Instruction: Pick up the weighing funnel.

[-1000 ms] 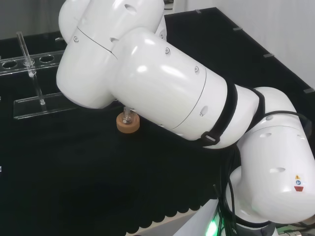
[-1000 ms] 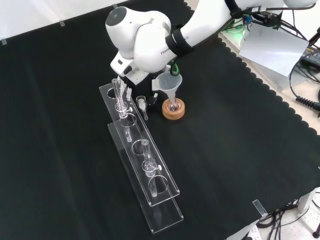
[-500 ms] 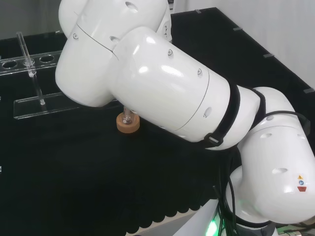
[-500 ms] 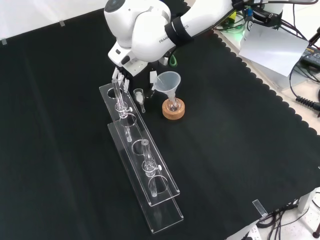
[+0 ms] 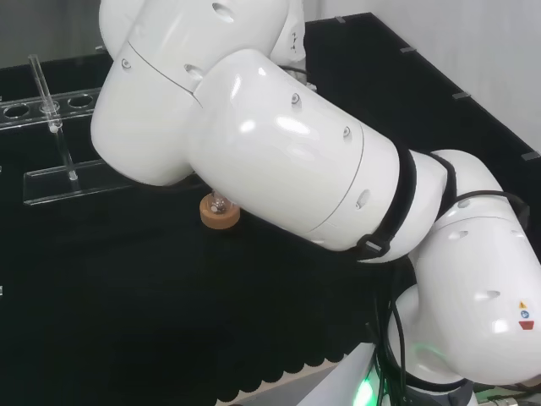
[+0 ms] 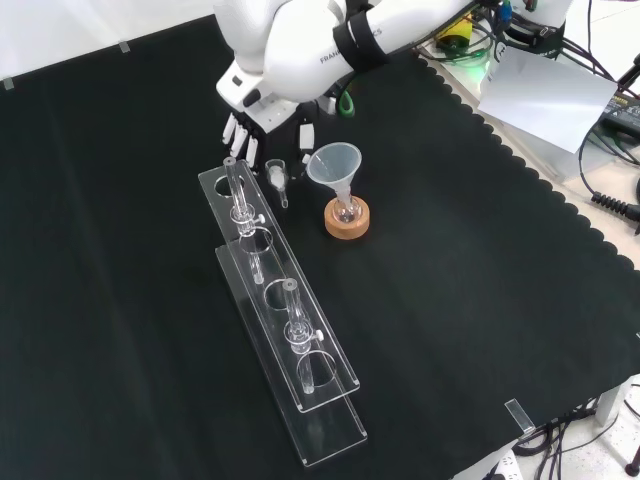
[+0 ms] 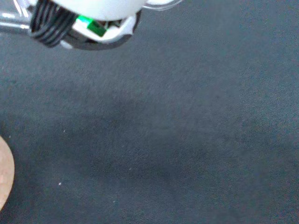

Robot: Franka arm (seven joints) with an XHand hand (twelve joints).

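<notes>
I'm on the front view. The hand (image 6: 245, 138) hangs from the arm (image 6: 300, 50), its pale fingers (image 6: 232, 128) pointing down at the cloth (image 6: 450, 300) and bunched close. The dark thumb (image 6: 307, 135) stands apart from them, to the view's right.

The weighing funnel (image 6: 277, 178) sits just under the hand, in the gap between fingers and thumb. Its long axis runs steeply, cup end up at the hand. The short stem points down toward the cloth and a little to the view's right. I read it as pinched at the cup end, though the glass is faint and I can't pick out the contact itself. The stem tip is off the cloth.

Right below the fingertips is the end of the rack (image 6: 290, 340), with an upright tube (image 6: 237, 190) in it. On the thumb's side the funnel (image 6: 335, 163) stands mouth up, its stem in a small flask (image 6: 346, 210) on the ring (image 6: 347, 228). It is near the weighing funnel but apart from it.

In the head view the arm's big links cover the middle. The ring pokes out from under them and the rack lies off to the left.

In the wrist view a blurred piece of the hand hangs over bare cloth, with a sliver of the ring at the edge.
</notes>
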